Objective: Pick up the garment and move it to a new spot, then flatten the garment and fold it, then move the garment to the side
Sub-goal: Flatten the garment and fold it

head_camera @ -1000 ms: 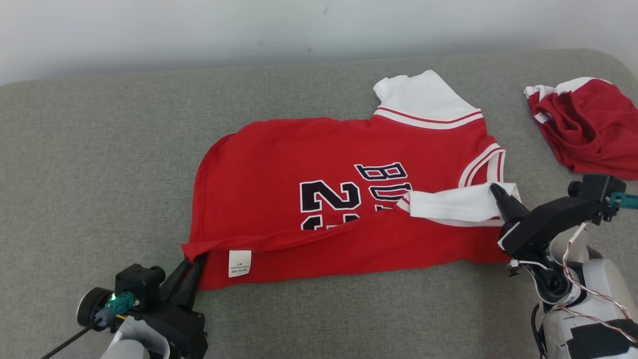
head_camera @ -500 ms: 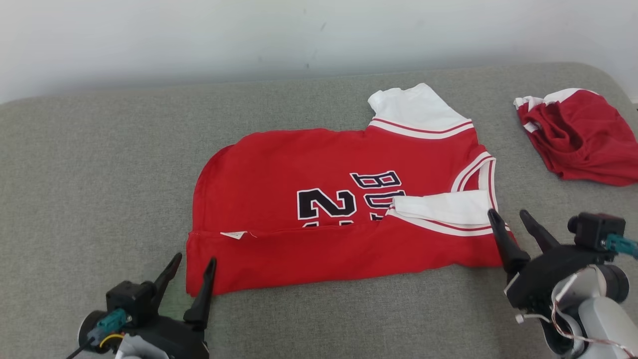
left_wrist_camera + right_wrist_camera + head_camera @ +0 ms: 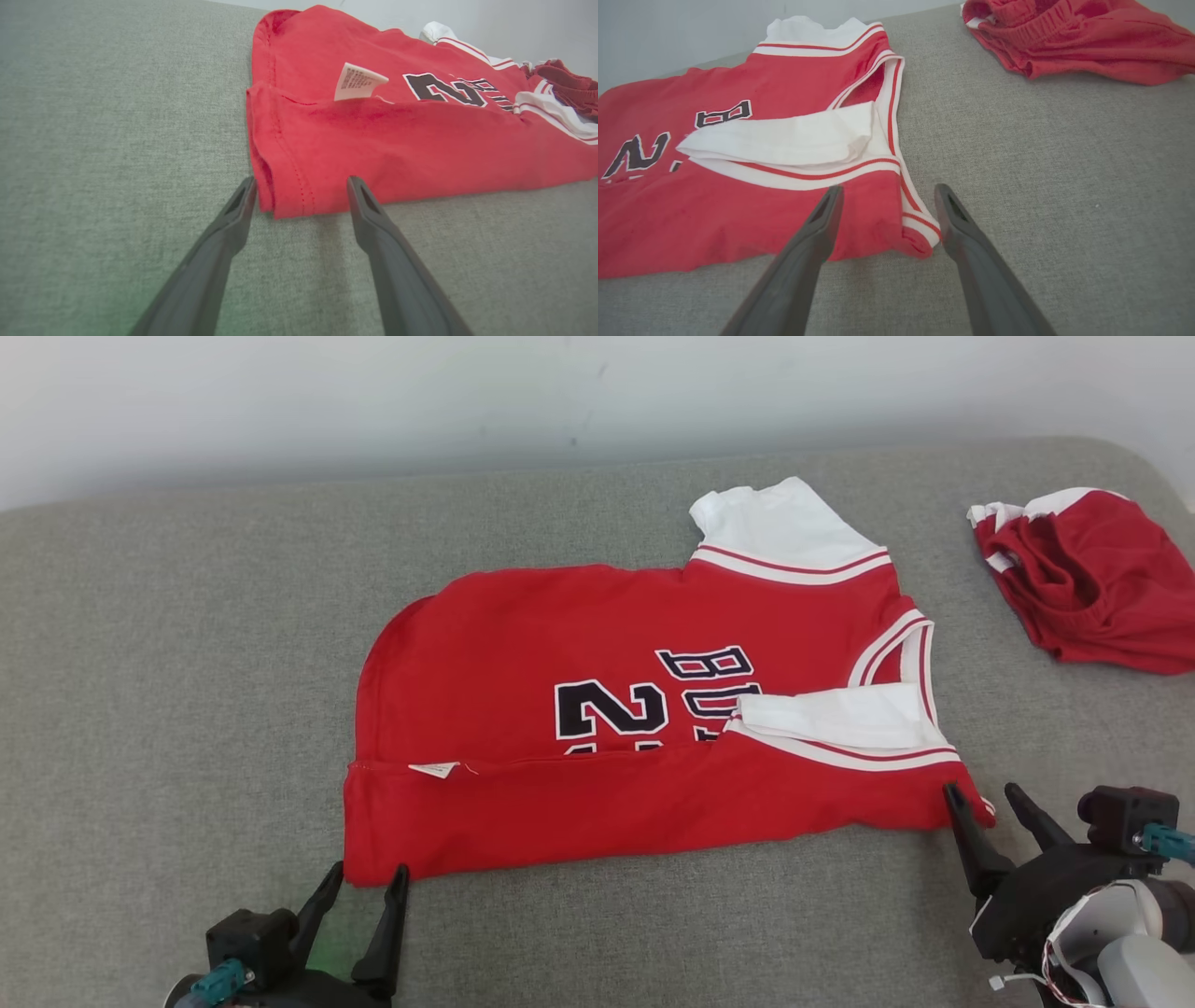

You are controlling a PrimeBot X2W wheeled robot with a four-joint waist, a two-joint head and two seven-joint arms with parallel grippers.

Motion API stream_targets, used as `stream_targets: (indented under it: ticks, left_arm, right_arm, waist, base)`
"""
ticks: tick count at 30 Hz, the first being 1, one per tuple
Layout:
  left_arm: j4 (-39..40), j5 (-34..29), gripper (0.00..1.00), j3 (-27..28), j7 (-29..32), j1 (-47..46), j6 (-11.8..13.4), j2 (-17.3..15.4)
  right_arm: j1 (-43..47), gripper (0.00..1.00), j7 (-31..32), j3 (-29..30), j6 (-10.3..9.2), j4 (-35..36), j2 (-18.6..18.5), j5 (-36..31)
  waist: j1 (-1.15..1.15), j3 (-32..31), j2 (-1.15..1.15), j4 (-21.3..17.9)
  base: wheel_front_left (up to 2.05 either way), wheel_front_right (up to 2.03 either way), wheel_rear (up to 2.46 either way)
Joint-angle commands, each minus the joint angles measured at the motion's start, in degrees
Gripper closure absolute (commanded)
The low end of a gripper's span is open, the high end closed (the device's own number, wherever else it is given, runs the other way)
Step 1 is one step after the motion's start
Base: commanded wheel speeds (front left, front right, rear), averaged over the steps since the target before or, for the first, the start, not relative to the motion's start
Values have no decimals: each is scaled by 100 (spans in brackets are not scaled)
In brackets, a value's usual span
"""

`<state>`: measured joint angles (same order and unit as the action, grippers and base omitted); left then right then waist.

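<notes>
We see the red jersey (image 3: 523, 644) flat on the grey cushion (image 3: 187, 663), near edge folded over. Left gripper (image 3: 369, 871) and right gripper (image 3: 978, 791) are wide open, empty, at its 2 near corners.

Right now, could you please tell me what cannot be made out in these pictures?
Lettering on the jersey: head view, lower half covered by the folded-over near edge.
Print on the care label: left wrist view, too small to read.
The second red garment: head view, cut off by the right edge.
</notes>
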<state>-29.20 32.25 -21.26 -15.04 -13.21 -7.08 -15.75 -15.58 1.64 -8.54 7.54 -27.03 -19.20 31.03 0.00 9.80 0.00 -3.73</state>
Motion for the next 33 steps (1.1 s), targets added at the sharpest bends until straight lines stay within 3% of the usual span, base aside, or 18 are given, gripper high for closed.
stream_targets:
  ticks: [1,6,7,8,9,10,19,26,33]
  left_arm:
    - [-46,63,0,19,-17,-53,-14,41]
    - [-271,142,0,58,-17,-221,-34,85]
    - [-335,168,4,55,-17,-258,-38,96]
    - [-408,212,58,58,-17,-290,-42,112]
    - [-467,256,72,68,-16,-334,-45,129]
    - [-519,277,98,53,-16,-371,-47,133]
    - [-547,323,100,166,-17,-248,-33,122]
    - [-72,173,100,319,-17,398,-24,110]
    - [385,79,100,515,-17,1101,42,240]
  right_arm:
    - [-38,0,-31,5,-14,-86,0,-77]
    - [-212,0,-205,-30,-14,-411,123,-79]
    - [-256,0,-224,-46,-14,-481,159,-65]
    - [-302,58,-233,-58,-14,-558,195,-27]
    - [-360,78,-269,-59,-14,-635,219,-10]
    - [-415,100,-306,-69,-14,-713,243,-6]
    - [-341,100,-808,-320,-14,-970,294,288]
    - [404,100,-851,-316,-14,-417,80,544]
    - [1573,100,-572,111,-14,383,44,646]
  waist:
    - [0,38,0,13]
    - [0,138,0,-22]
    - [0,152,0,-29]
    - [0,165,0,-34]
    - [0,175,0,-34]
    - [0,181,0,-29]
    - [0,-160,0,105]
    - [0,-484,0,229]
    - [0,-667,0,366]
  base:
    - [0,0,0]
    - [0,0,0]
    - [0,0,0]
    - [0,0,0]
    - [0,0,0]
    - [0,0,0]
    - [0,0,0]
    - [0,0,0]
    - [0,0,0]
